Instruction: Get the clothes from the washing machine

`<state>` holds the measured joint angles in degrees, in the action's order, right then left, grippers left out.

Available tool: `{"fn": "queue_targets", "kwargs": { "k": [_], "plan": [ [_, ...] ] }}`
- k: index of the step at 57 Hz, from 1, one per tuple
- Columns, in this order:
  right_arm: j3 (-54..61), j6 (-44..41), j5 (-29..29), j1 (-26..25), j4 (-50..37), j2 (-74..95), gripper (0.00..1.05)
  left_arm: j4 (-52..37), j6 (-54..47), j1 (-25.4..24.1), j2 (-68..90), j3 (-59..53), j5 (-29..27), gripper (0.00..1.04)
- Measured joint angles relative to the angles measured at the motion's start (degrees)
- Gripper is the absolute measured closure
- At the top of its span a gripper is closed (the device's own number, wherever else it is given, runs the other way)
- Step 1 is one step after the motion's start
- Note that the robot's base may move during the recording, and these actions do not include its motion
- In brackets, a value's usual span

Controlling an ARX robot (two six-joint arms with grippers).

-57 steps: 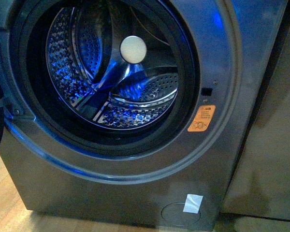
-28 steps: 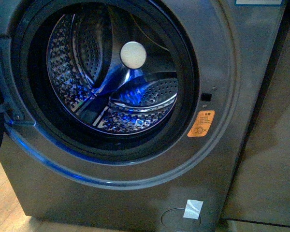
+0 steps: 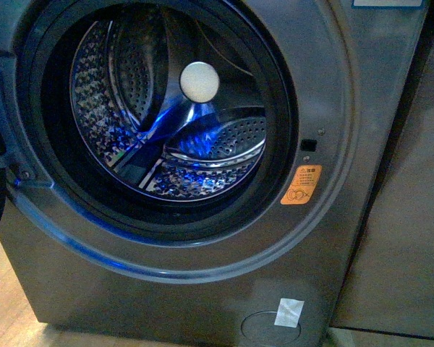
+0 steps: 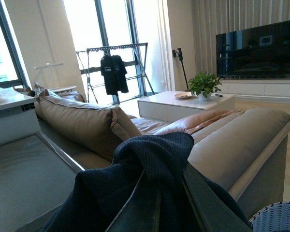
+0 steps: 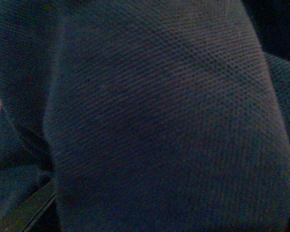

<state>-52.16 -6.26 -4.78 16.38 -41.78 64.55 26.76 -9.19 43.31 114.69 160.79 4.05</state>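
Note:
The grey washing machine [image 3: 325, 238] fills the front view, its round porthole open onto the perforated steel drum [image 3: 202, 155], which holds no fabric that I can see. Neither arm shows in the front view. In the left wrist view my left gripper [image 4: 166, 179] is shut on the clothes [image 4: 150, 154], a dark navy knit bunched over its fingers [image 4: 203, 203]. In the right wrist view the same navy clothes [image 5: 150, 121] cover nearly the whole picture and hide my right gripper.
Black gasket [image 3: 278, 108] rings the porthole, with an orange sticker [image 3: 301, 184] and a white label [image 3: 288, 311] on the machine's front. A beige cabinet [image 3: 405, 217] stands to its right. The left wrist view shows a sofa [image 4: 87, 123], a woven basket's rim [image 4: 278, 217] and a coffee table [image 4: 183, 104].
The front view has shifted slightly, so the machine sits a little lower and to the left than a second ago. The blue glints in the drum have changed. The drum stays without fabric.

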Motion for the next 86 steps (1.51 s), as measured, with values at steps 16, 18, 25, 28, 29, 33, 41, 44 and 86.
{"fn": "queue_targets", "kwargs": {
  "k": [16,18,25,28,29,33,41,44,86],
  "plan": [
    [-7.58,0.04,2.29,2.05,1.01,9.14,0.07,0.0,0.0,-0.02,0.0,0.0,-0.42,0.98],
    [-8.57,0.04,2.95,2.36,1.03,10.23,0.07,0.0,0.0,-0.02,0.0,0.0,-0.46,0.98],
    [-11.96,0.0,6.05,2.56,0.87,13.81,0.07,0.0,0.0,-0.02,0.02,0.0,-0.59,0.98],
    [-12.61,-0.09,7.63,2.51,-0.09,14.78,0.07,0.0,0.0,-0.02,0.02,0.0,-0.57,0.98],
    [-12.79,-0.09,8.22,2.49,-0.57,15.12,0.08,0.0,0.0,-0.02,0.02,0.0,-0.57,0.98],
    [-13.03,-0.46,9.44,2.4,-1.64,15.8,0.18,0.0,0.0,-0.02,0.02,0.0,-0.55,0.98],
    [-12.74,-1.25,9.81,2.1,-3.8,16.09,0.37,0.0,0.0,-0.02,0.02,0.0,-0.48,0.98],
    [-11.98,-1.53,9.88,1.9,-5.18,15.87,0.45,0.0,0.0,-0.02,0.02,0.0,-0.44,0.98],
    [-6.51,-4.92,3.54,-20.39,-18.29,4.28,0.91,-0.02,0.13,0.0,-0.02,0.07,0.04,0.07]
  ]
}}
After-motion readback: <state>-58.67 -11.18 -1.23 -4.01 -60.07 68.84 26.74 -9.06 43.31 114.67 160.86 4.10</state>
